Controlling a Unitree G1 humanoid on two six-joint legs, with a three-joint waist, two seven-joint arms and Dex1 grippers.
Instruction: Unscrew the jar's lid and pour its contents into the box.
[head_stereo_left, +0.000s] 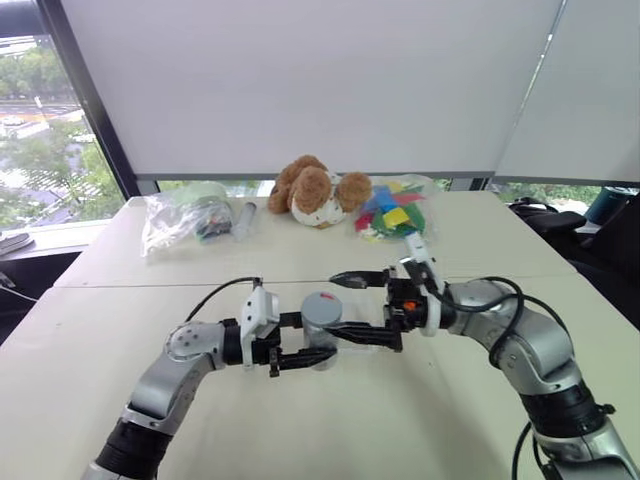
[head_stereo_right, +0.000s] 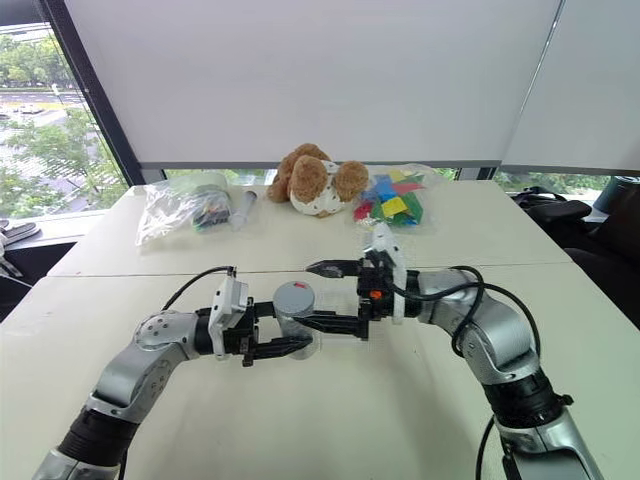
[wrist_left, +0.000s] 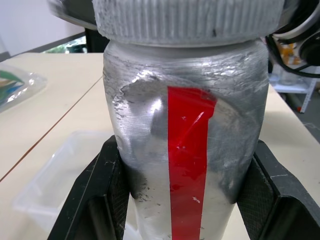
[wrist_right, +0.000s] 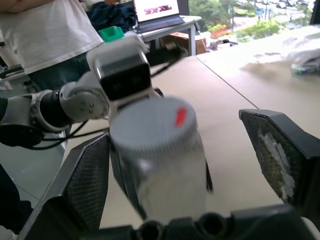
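Now, left gripper (head_stereo_left: 300, 345): clamped on jar (head_stereo_left: 320, 335), upright above table (head_stereo_left: 330, 430).
Right gripper (head_stereo_left: 365, 305): fingers spread wide, flanking lid (wrist_right: 152, 125), not gripping.
Lid: still on jar.
Box (wrist_left: 55, 175): clear, on table just beneath jar.

Both eye views look forward and down from the head over the arms, sharing the table (head_stereo_left: 330, 420) with the jar (head_stereo_left: 320, 330) between the grippers. The left wrist view sits very close along the left gripper's (wrist_left: 182, 195) fingers, facing the jar's striped side. The right wrist view looks along the right gripper (wrist_right: 195, 165), near the lid (wrist_right: 152, 125).
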